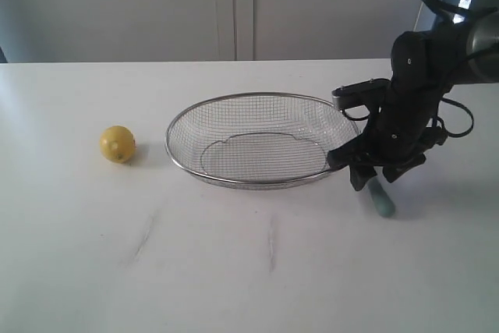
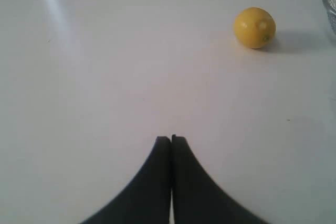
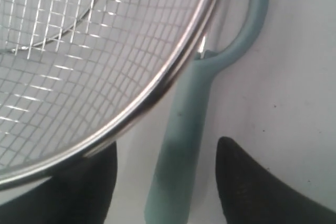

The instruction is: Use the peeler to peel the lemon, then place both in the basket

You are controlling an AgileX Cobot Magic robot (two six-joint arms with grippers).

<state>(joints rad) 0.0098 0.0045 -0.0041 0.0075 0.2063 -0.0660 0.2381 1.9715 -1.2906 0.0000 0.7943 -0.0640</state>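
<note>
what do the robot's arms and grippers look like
The right arm is matte black and bulky, with black cables looping off it. The right gripper has thick black fingers with rounded tips. The left gripper shows two smooth black fingers that flare wide toward the base. No markings are visible.

The right arm (image 1: pixel 425 68), black and jointed, stands at the right side of the scene; its upper part slopes in from the far right edge, then the wrist bends steeply downward; the right gripper (image 1: pixel 373 181) hangs at the low end, pointing down; its two dark fingers (image 3: pixel 252 182) are spread wide, with a clear gap between them. The left gripper (image 2: pixel 171 139) is closed; its two dark, curved fingertips (image 2: pixel 152 182) are pressed together along their inner edges and meet in a narrow wedge.
</note>
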